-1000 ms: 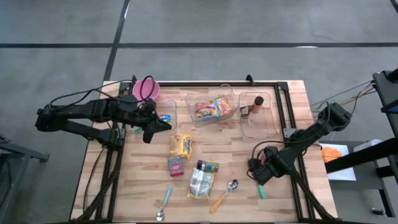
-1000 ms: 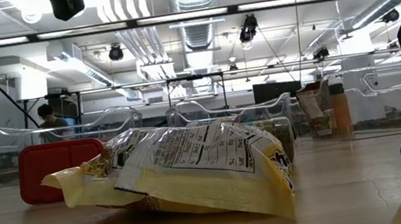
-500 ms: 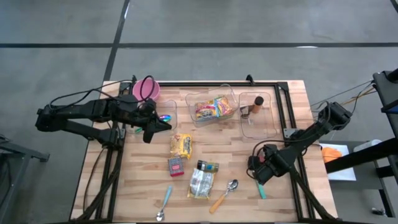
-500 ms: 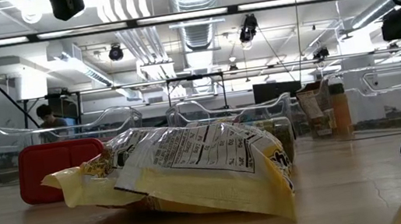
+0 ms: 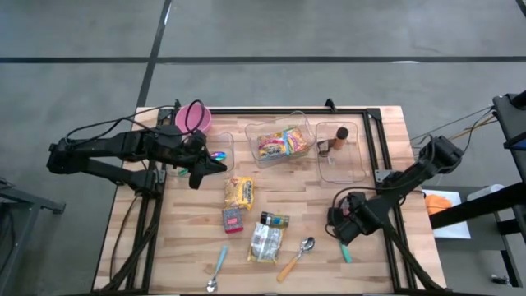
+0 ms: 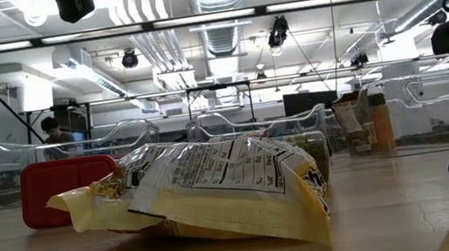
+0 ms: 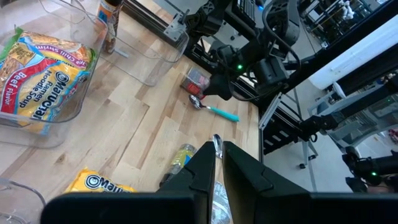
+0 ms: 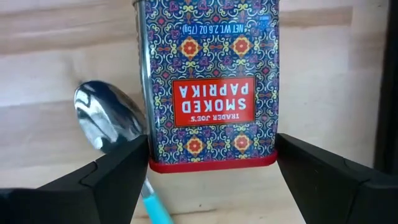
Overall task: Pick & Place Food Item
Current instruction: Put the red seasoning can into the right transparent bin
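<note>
A smoked paprika tin [image 8: 205, 81], blue-patterned with a red label, lies flat and label up on the table near its right edge; it also shows as a small red box [image 7: 194, 79]. My right gripper [image 8: 211, 140] [image 5: 345, 227] points down over it, open, with one finger beside each long side of the tin's red-banded end. A spoon [image 8: 109, 124] with a teal handle lies right beside the tin. My left gripper [image 7: 219, 149] [image 5: 215, 167] hangs shut and holding nothing above the table's left half. My right gripper comes from above with its fingers [image 8: 99, 180] at the two long sides of the tin's red-banded end [image 8: 211, 163]. I cannot tell whether they touch it. The tin lies flat on the wood.
Three clear bins stand along the far side: a left one [image 5: 220, 152], a middle one with ramen packs [image 5: 283, 141] and a right one with a brown bottle [image 5: 339, 138]. A pink bowl [image 5: 193, 119] sits at the far left corner; a yellow ramen pack [image 5: 239, 192], a chip bag [image 5: 265, 242] and more spoons [image 5: 299, 255] lie mid-table.
My right gripper has tipped a little while staying over the tin. Nothing on the table has moved.
</note>
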`<state>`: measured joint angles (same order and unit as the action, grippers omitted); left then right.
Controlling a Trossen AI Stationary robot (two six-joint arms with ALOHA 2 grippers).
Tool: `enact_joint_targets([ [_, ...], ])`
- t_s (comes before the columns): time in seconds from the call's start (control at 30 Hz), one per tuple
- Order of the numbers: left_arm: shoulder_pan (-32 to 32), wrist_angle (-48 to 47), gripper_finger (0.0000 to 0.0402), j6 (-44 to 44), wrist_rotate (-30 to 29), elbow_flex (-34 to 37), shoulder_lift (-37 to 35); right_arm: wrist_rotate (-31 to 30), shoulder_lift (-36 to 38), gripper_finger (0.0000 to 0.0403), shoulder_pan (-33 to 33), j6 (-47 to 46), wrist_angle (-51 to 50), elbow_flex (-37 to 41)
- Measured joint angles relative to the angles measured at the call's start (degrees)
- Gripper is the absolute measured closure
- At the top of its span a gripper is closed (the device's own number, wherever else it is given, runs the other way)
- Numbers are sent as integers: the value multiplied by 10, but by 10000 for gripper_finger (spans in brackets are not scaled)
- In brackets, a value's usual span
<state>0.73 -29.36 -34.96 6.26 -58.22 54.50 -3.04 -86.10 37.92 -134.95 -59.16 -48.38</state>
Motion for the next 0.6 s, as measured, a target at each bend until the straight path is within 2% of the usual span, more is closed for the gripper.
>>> enact_joint_targets([
  [0.6, 0, 0, 361, -11, 6, 0, 0, -14, -4, 73, -8, 14, 41, 36],
])
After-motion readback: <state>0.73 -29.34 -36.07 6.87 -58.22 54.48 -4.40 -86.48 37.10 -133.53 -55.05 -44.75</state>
